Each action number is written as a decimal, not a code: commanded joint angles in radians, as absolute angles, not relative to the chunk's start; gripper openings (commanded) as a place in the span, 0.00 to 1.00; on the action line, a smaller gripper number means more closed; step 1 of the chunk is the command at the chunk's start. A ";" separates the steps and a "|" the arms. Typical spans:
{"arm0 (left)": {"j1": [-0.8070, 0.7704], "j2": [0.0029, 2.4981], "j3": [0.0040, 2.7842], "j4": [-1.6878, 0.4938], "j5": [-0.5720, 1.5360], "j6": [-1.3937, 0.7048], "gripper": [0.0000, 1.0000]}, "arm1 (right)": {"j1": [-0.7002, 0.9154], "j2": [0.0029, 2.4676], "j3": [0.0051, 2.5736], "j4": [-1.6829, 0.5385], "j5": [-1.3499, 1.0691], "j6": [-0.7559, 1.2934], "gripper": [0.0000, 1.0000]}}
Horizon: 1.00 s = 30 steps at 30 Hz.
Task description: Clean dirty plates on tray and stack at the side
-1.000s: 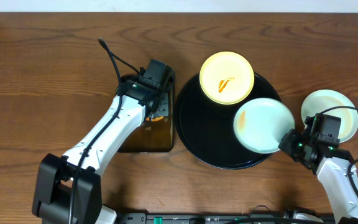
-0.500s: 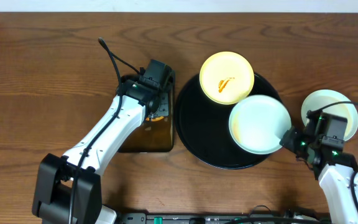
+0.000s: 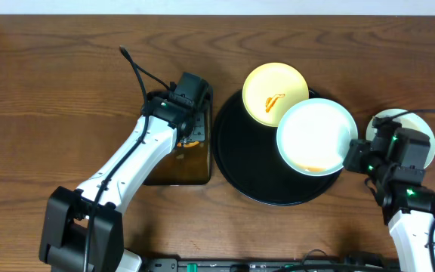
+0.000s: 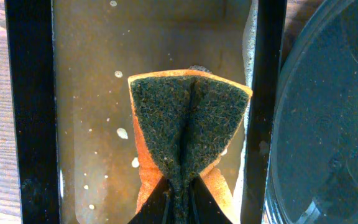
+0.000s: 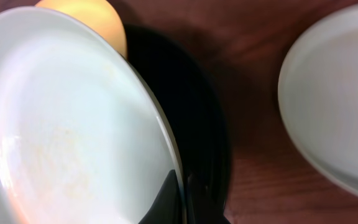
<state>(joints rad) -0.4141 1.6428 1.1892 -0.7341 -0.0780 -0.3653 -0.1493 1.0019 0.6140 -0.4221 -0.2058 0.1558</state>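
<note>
my right gripper [image 5: 182,200]: jaws clenched on the mint plate [image 3: 316,136] rim, plate tilted over the tray [image 3: 251,181], right side | my left gripper [image 4: 179,204]: jaws pinching the sponge [image 4: 188,118], left of the tray | risk: thin edge grip, so scrubbing pressure could pivot or drop the plate onto the yellow plate [image 3: 270,91] at the tray's far edge

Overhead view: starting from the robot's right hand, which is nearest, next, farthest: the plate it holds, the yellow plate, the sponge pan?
1. The pale plate, gripped in the right hand.
2. The yellow plate, behind it on the tray.
3. The sponge pan, far left.
</note>
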 commanded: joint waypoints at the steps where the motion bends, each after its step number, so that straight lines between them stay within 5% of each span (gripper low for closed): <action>1: -0.409 1.647 1.195 -0.736 -0.091 -0.361 0.08 | -0.077 0.986 0.685 -0.440 -0.059 0.096 0.01; 15: -0.409 1.647 1.195 -0.736 -0.091 -0.361 0.09 | 0.319 0.987 0.748 -0.476 0.602 -0.062 0.01; 30: -0.409 1.647 1.195 -0.736 -0.091 -0.361 0.09 | 0.466 1.020 0.748 -0.472 0.808 -0.122 0.01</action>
